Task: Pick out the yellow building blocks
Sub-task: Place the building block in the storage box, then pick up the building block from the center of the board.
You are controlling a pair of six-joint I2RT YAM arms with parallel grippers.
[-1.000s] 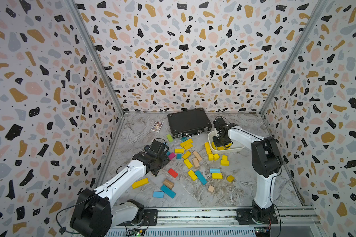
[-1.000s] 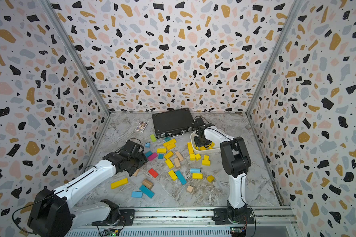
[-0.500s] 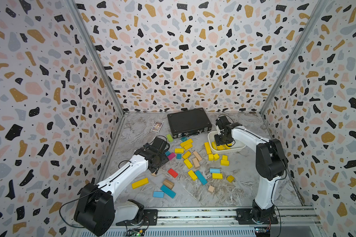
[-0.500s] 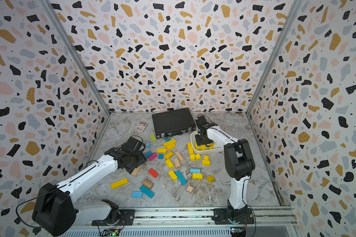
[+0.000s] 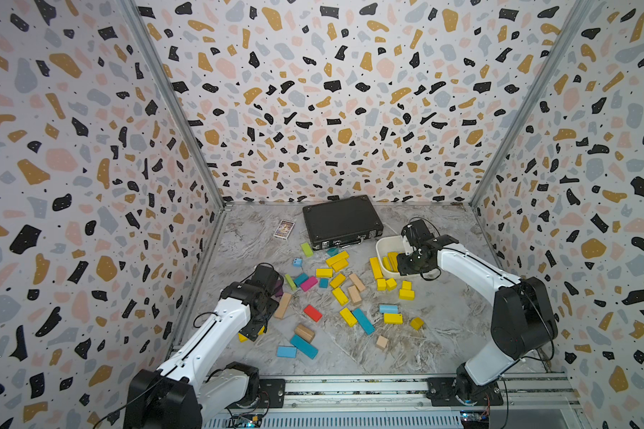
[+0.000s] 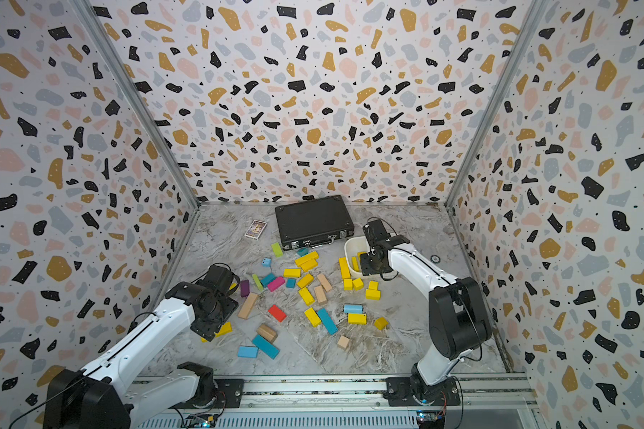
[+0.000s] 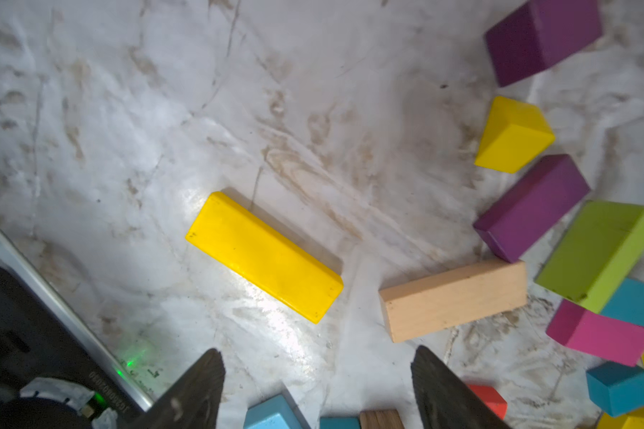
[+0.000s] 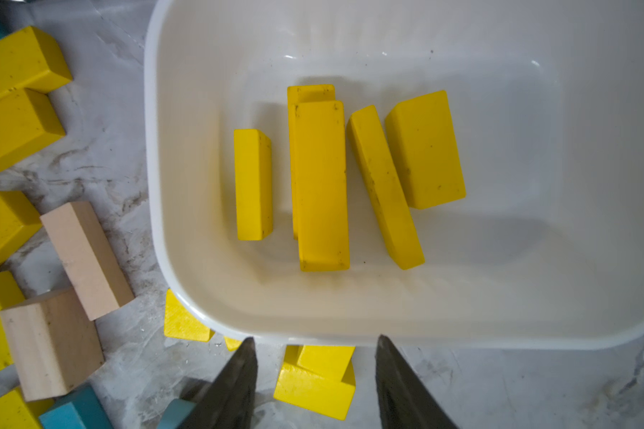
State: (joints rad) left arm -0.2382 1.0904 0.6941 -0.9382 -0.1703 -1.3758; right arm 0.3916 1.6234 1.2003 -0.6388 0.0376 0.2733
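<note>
**Yellow blocks in the white tub, more on the table**

About five yellow blocks lie in the white tub on the far right, one partly under another. The right gripper hangs at the tub's edge. Its jaws are apart and hold nothing. More yellow blocks lie mixed with other coloured blocks across the middle of the table. On the near left, the left gripper hangs over a long yellow bar. Its jaws are wide apart and do not touch the bar.

lite bright, even | shadows soft | glare on tabletop, L wrist | edges warped, top views
</note>
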